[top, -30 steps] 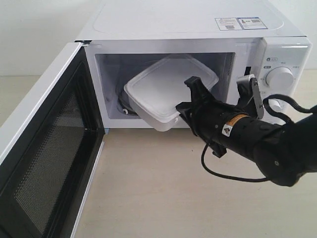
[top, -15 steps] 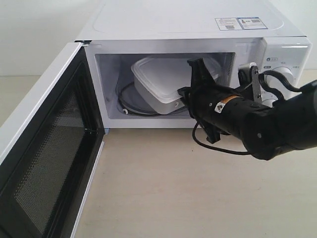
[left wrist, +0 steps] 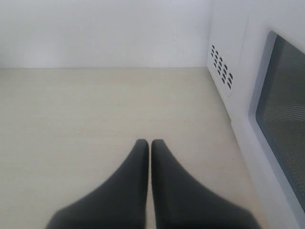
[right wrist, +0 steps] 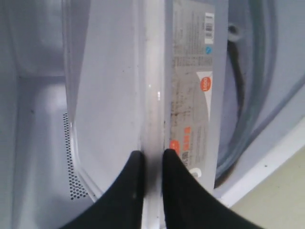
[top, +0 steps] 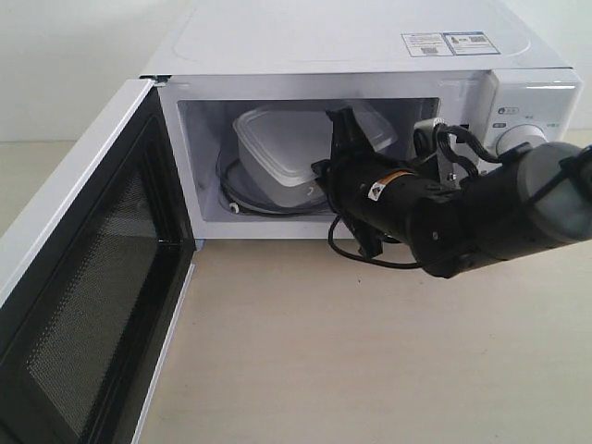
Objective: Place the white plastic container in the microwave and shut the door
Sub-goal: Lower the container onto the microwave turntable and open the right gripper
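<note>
The white microwave (top: 305, 37) fills the upper half of the exterior view, and its door (top: 92, 305) stands wide open across the lower left with the black mesh inner face showing. Inside the cavity at upper centre, the white plastic container (top: 277, 148) sits tilted above the glass turntable (top: 242, 198); the right gripper (top: 335, 153), reaching in from the right, pinches its rim between narrowly parted fingers just beside the label (right wrist: 193, 95). The left gripper (left wrist: 150, 143) hangs over the pale table (left wrist: 71, 105) near the microwave's vented side, its fingers pressed together on nothing.
</note>
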Motion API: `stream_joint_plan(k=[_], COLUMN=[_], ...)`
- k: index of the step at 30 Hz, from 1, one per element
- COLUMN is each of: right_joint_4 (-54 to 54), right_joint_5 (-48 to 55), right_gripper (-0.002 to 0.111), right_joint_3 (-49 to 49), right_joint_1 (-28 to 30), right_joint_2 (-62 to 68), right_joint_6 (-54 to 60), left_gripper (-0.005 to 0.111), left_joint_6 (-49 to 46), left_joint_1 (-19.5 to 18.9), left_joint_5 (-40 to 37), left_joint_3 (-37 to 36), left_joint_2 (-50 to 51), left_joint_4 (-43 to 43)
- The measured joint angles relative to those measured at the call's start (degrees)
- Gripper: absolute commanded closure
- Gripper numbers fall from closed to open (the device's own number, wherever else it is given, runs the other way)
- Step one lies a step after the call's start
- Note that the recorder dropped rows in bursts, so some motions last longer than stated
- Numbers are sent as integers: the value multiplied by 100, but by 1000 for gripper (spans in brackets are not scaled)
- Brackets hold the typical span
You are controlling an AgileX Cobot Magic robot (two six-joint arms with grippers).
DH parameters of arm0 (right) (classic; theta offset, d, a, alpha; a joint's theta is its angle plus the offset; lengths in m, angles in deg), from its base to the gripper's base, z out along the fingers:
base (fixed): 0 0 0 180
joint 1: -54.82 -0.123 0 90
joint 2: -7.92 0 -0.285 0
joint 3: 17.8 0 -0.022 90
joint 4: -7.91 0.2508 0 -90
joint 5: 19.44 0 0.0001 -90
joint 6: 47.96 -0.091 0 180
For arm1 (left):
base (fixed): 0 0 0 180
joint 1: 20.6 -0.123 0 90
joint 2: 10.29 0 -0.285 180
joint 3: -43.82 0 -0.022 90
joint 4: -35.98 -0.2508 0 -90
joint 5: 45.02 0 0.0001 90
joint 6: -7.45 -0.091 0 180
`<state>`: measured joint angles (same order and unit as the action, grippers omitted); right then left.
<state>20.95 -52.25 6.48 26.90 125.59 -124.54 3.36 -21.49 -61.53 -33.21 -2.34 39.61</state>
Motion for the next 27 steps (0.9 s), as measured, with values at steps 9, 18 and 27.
stream_joint_plan(k=[9,18,27], right_joint_4=[-128,-228,-228], right_joint_5=[375,375,289], right_gripper=[108,108,108], right_joint_3=[-214,-233,-233], right_joint_1=[0,0,0], right_joint_2=[86,86,86], right_joint_6=[0,0,0], left_gripper=[102,102,102], left_joint_6=[0,0,0], left_joint_1=[0,0,0], left_joint_5=[0,0,0], left_joint_3=[0,0,0], left_joint_2=[0,0,0], left_joint_4=[0,0,0])
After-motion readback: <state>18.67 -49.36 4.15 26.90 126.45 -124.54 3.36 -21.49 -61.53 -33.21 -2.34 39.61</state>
